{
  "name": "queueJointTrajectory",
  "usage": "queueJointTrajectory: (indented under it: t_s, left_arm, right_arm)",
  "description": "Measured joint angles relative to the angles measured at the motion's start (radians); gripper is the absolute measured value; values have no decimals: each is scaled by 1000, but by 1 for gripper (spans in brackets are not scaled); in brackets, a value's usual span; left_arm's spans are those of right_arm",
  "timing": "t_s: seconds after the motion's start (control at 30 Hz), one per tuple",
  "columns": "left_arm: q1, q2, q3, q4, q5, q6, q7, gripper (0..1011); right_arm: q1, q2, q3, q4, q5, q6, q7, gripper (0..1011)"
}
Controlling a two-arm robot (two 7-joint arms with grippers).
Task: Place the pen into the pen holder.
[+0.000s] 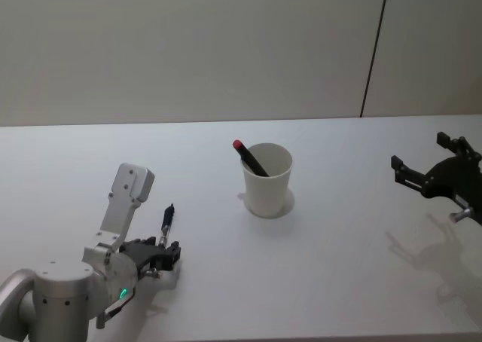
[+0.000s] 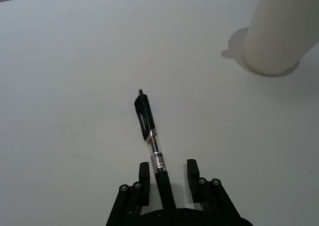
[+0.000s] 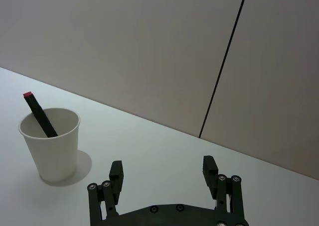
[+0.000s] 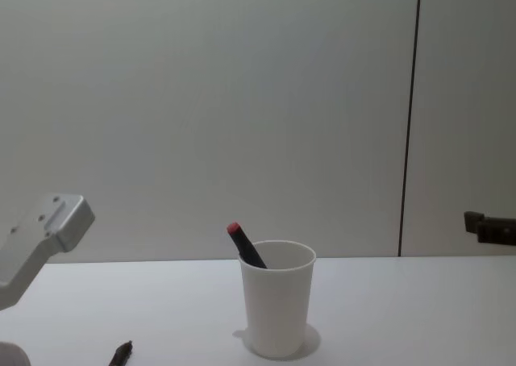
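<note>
**Q:** What sits nearest the camera?

**A:** The left gripper (image 2: 168,167), low over the white table (image 1: 339,282) on the robot's left. Its two black fingers stand apart with the pen (image 2: 148,126) between them. A gap shows on one side of the barrel, so they straddle the pen rather than clamp it.

**Q:** How does the pen lie?

**A:** Its long axis runs straight out from the gripper's palm, forward and away from the robot. The black end points away and the black grip sits between the fingers. It rests flat on the table.

**Q:** Where is the pen holder?

**A:** The pen holder (image 1: 266,191), a white paper cup, stands upright, forward and to the right of the pen and well apart from it. A red-tipped pen (image 1: 248,157) already leans inside it.

**Q:** Which arm is nearer?

**A:** The left, by far. The right gripper (image 3: 163,164) hovers at the table's right side, fingers wide and holding nothing. The judgement is that the left fingers must close across the barrel first, then carry the pen rightward and tip it upright over the rim.
</note>
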State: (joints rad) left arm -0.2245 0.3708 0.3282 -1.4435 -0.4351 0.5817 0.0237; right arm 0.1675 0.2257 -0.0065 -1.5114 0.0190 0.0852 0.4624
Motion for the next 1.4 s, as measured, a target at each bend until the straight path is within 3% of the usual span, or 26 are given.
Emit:
queueJointTrajectory:
  t_s: [0.33, 0.43, 1.03, 1.4]
  left_arm:
    - [5, -5, -1, 4, -3, 0, 4, 183]
    - [7, -5, -2, 4, -4, -2, 7, 129]
    - [20, -8, -7, -8, -8, -8, 23, 107]
    - [33, 3, -13, -50, 17, -37, 28, 107]
  right_arm:
    - [0, 0, 0, 0, 0, 0, 0, 1002]
    - [0, 0, 0, 0, 0, 0, 0, 1002]
    - [0, 0, 0, 0, 0, 0, 0, 1002]
    - [0, 0, 0, 0, 0, 0, 0, 1002]
